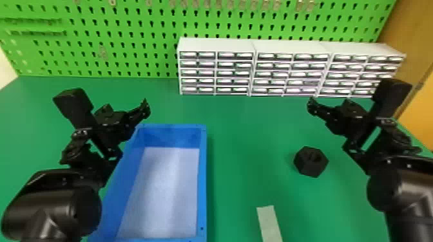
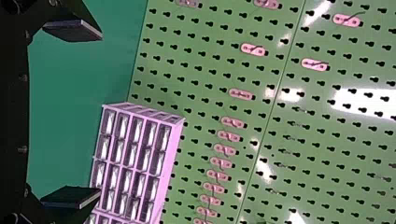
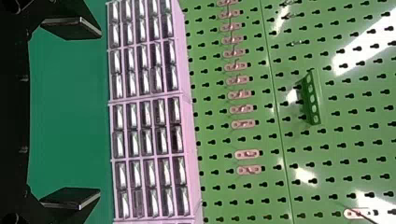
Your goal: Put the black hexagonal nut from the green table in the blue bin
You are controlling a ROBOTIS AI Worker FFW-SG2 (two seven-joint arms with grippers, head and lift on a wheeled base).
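Black hexagonal nut [image 1: 311,162] on green table [image 1: 245,135], right of blue bin [image 1: 202,180]; left gripper [image 1: 127,108] near bin's far left corner, fingers spread wide; right gripper [image 1: 330,107] farther forward than nut, fingers also spread; pale strip [image 1: 269,222] lies nearer the robot

Head view forward-down from above, 2 nearer wrist views (sideways) facing pegboard [image 1: 135,59], all sharing drawers [image 1: 268,74]

White drawer cabinets [image 1: 216,45] before a green pegboard [image 1: 129,25] with hooks [image 2: 252,49]; a pale strip [image 1: 270,223].
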